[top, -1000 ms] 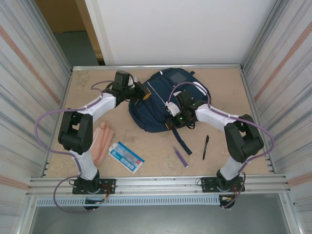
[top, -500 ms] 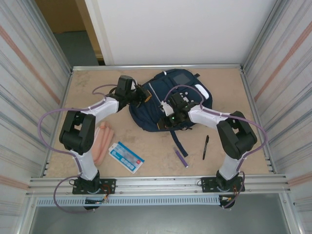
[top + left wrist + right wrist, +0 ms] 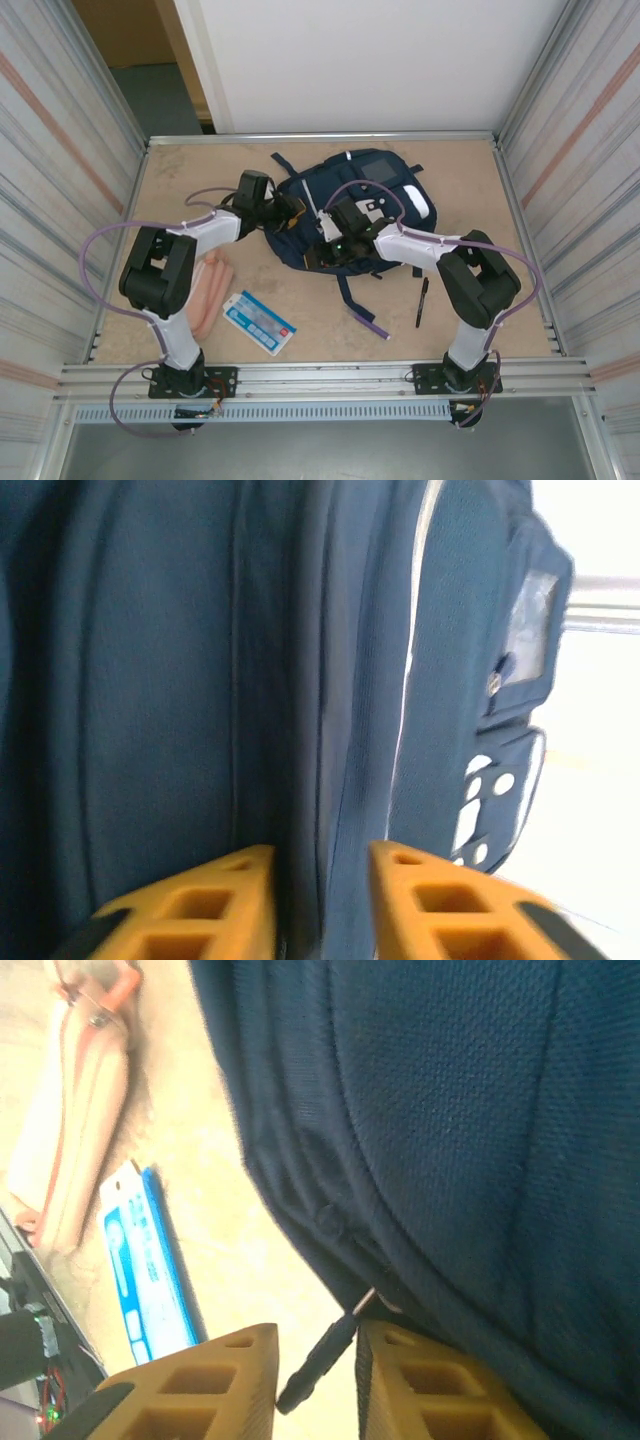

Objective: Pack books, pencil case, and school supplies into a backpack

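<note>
The navy backpack [image 3: 365,205] lies at the table's middle back, also seen close up as backpack fabric [image 3: 160,680] and a seamed edge [image 3: 480,1110]. My left gripper [image 3: 283,214] is at its left edge; the orange fingers [image 3: 322,855] stand open astride a fabric fold. My right gripper [image 3: 325,250] is at the near-left edge, open [image 3: 318,1332], with a black zipper pull [image 3: 318,1365] hanging loose between the fingers. The pink pencil case [image 3: 208,290] [image 3: 85,1110] and the blue-white booklet [image 3: 260,322] [image 3: 150,1260] lie near left. A black pen [image 3: 422,300] and a purple pen [image 3: 375,328] lie near right.
A dark strap [image 3: 352,298] trails from the backpack toward the purple pen, and another strap [image 3: 283,165] sticks out at the far left. Metal walls close in both sides, and a rail [image 3: 320,375] runs along the near edge. Bare tabletop [image 3: 180,180] shows far left.
The backpack has turned and slid, its lower strap swinging onto the purple pen. Both grippers moved nearer, the right one also leftward. Both sets of fingers have parted.
</note>
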Robot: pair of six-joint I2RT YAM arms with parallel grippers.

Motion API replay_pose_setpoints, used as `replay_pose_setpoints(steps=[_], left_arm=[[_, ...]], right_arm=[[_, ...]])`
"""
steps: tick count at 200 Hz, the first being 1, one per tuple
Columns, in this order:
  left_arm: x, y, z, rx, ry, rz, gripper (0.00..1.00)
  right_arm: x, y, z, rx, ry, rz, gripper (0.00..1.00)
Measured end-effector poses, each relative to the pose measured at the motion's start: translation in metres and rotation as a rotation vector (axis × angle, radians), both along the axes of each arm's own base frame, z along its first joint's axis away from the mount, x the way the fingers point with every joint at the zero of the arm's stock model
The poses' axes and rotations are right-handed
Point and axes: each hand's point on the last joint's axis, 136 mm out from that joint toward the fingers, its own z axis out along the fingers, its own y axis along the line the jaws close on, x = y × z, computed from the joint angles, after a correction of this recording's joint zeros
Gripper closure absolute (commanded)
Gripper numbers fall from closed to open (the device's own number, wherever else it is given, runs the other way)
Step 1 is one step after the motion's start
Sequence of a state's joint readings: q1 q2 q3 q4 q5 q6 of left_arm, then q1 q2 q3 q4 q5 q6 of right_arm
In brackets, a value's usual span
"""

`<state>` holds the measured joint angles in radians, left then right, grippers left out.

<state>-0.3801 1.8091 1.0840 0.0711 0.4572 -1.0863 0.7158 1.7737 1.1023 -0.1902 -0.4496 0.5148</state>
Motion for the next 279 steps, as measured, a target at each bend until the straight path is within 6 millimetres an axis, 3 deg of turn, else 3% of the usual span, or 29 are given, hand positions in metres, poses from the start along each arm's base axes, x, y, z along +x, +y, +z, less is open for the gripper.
replay_pose_setpoints(steps=[27, 66, 84, 118, 142, 170, 209, 241, 279], left_arm=[[-0.017, 0.010, 0.001, 0.042, 0.010, -0.045, 0.56], [-0.039, 0.030, 0.052, 0.120, -0.119, -0.104, 0.56], [-0.053, 0.031, 0.065, 0.150, -0.165, -0.150, 0.56], [-0.094, 0.005, 0.041, 0.224, -0.123, -0.304, 0.56], [-0.121, -0.017, 0.024, 0.294, -0.097, -0.396, 0.54], [-0.137, -0.020, 0.009, 0.431, -0.074, -0.381, 0.46], [-0.146, -0.024, 0.008, 0.583, -0.122, -0.340, 0.41], [-0.132, -0.027, 0.016, 0.627, -0.162, -0.290, 0.41], [-0.122, -0.037, -0.011, 0.713, -0.135, -0.289, 0.46]], right_arm=[[0.005, 0.002, 0.008, 0.027, -0.037, 0.000, 0.65], [-0.004, -0.018, 0.023, 0.046, -0.151, 0.005, 0.58], [-0.008, -0.030, 0.030, 0.034, -0.211, 0.012, 0.57], [0.003, -0.047, 0.048, -0.026, -0.339, -0.019, 0.54], [0.022, -0.069, 0.056, -0.073, -0.397, -0.095, 0.54], [0.045, -0.097, 0.057, -0.106, -0.409, -0.192, 0.53], [0.052, -0.106, 0.057, -0.120, -0.413, -0.222, 0.53], [0.052, -0.105, 0.057, -0.116, -0.417, -0.222, 0.53], [0.051, -0.106, 0.055, -0.115, -0.417, -0.222, 0.53]])
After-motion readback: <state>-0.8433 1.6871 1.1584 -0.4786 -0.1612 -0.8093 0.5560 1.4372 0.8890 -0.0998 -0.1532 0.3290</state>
